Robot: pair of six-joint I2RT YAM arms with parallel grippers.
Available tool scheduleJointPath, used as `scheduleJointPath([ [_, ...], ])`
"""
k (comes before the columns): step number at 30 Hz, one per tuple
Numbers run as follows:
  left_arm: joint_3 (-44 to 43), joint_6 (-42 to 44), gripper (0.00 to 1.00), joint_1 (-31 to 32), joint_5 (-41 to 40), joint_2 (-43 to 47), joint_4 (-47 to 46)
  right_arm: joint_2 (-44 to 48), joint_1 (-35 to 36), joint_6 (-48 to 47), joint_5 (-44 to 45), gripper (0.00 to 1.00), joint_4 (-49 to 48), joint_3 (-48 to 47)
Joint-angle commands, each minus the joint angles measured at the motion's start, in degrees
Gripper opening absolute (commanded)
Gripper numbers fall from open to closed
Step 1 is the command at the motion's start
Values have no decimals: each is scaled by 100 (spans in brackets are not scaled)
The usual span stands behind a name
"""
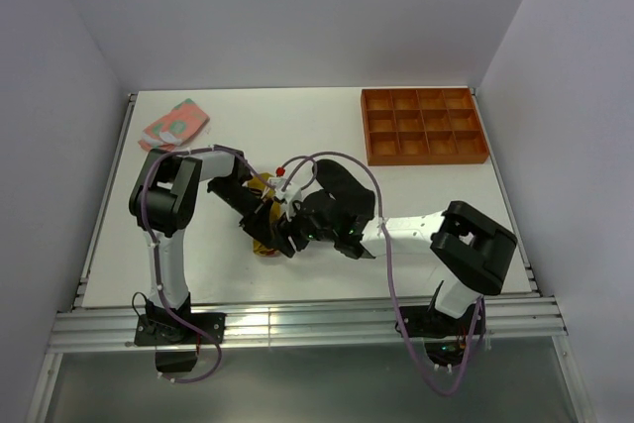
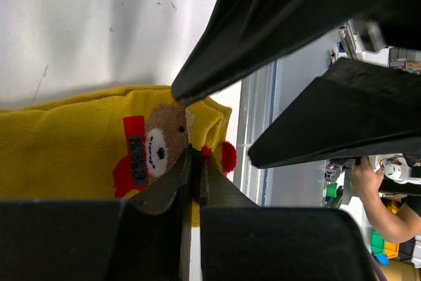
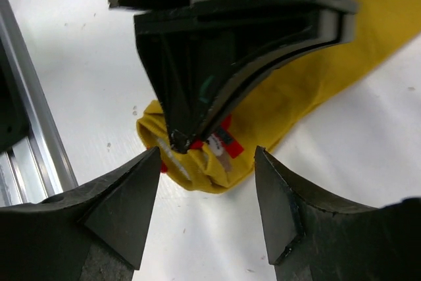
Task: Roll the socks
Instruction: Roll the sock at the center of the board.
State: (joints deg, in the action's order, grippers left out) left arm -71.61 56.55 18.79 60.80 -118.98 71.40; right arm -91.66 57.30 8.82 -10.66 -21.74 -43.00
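Observation:
The mustard-yellow sock (image 3: 309, 77) lies on the white table, its near end folded over, with a bear patch and red tag (image 2: 148, 153) showing. My left gripper (image 2: 196, 154) is shut on the edge of that folded end, also seen in the right wrist view (image 3: 179, 139). My right gripper (image 3: 207, 162) is open, one fingertip on each side of the folded end, not touching it. From above, both grippers meet at mid-table (image 1: 282, 225) and hide most of the yellow sock (image 1: 263, 247). A black sock (image 1: 342, 185) lies just behind the right wrist. The pink sock with green patches (image 1: 175, 124) is at the far left.
An orange tray with square compartments (image 1: 423, 126) stands at the far right. The table's metal front rail (image 3: 39, 143) runs close to the sock's folded end. Walls enclose the table on three sides.

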Motion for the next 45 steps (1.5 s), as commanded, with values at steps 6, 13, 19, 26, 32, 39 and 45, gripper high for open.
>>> scheduleJointPath([
  [6, -46, 163, 1, -15, 249, -55, 32, -203, 177, -65, -235, 63, -577, 108],
  [13, -28, 58, 1, -15, 266, -12, -29, -265, 185, -56, -183, 54, -647, 196],
  [19, -63, -4, 1, -15, 249, -29, -64, -309, 185, -38, -191, 52, -709, 310],
  [26, -63, -109, 1, -15, 249, -11, -126, -432, 185, -56, -209, 49, -683, 302],
  [32, -63, -171, 1, -15, 240, -11, -179, -379, 185, -21, -104, 43, -779, 442],
  [39, -11, -338, 1, -15, 205, 67, -354, -440, 194, 14, -112, 32, -771, 390],
  [45, 77, -741, 3, -15, 135, 269, -732, -502, 185, 172, 28, 11, -561, 284],
])
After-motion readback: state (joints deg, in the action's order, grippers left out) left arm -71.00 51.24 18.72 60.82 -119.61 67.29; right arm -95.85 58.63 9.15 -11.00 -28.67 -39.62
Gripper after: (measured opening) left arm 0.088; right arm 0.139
